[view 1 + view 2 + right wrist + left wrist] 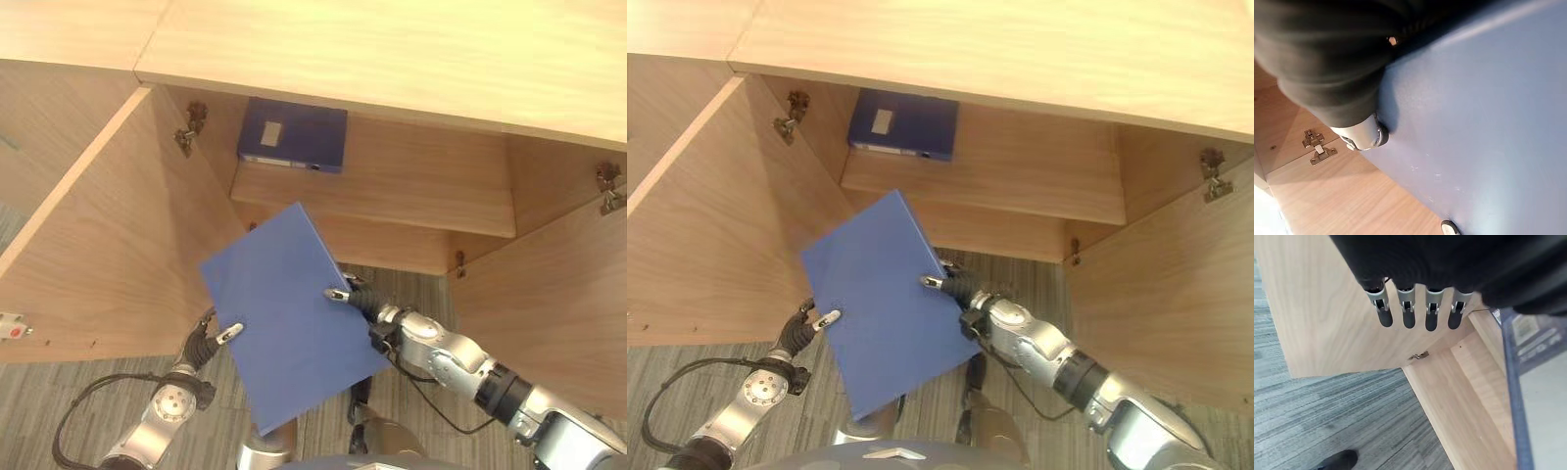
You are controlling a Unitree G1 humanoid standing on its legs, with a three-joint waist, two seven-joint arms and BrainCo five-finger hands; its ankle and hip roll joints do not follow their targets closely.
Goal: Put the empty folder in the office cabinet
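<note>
The flat, stiff blue folder (289, 318) hangs in front of the open wooden cabinet (392, 191), below its shelf edge, where a darker blue binder (294, 135) lies. The left hand (211, 338) is open at one edge and the right hand (358, 299) pinches the opposite edge, seemingly thumb over fingers. It looks light and slick, so edge grips suit it.

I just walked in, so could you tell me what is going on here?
The robot holds a blue folder in its right hand in front of the open office cabinet. The left hand is open at its left edge and the right hand grips its right edge. Another blue folder already lies on the upper shelf.
</note>
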